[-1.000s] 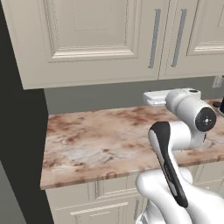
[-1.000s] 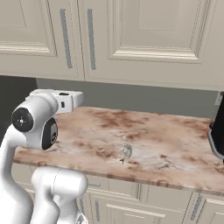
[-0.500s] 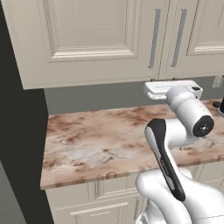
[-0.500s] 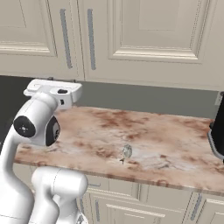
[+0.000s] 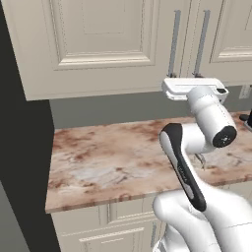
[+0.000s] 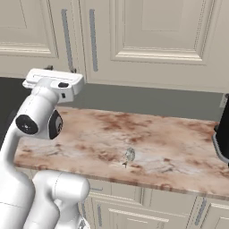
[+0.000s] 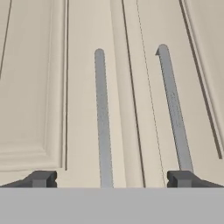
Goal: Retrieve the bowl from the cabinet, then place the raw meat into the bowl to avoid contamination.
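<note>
The cream cabinet (image 5: 103, 44) hangs above the counter with both doors shut, so the bowl is hidden. My gripper (image 7: 112, 178) is open and faces the lower ends of the two grey bar handles. The left handle (image 7: 102, 118) stands between my fingertips (image 7: 41, 178), and the right handle (image 7: 174, 109) rises just above the right tip. From the base, my hand (image 5: 193, 84) (image 6: 53, 77) sits level with the cabinet's bottom edge. A small pale piece (image 6: 129, 154) lying on the counter looks like the raw meat.
The reddish marble counter (image 5: 108, 162) (image 6: 170, 147) runs below the cabinet, over cream drawers (image 6: 134, 210). A dark appliance (image 6: 221, 138) stands at the counter's right end. A dark wall (image 5: 24, 162) closes the left side.
My hand has risen from just above the counter to the bottom edge of the cabinet doors. The jaws stay wide apart.
</note>
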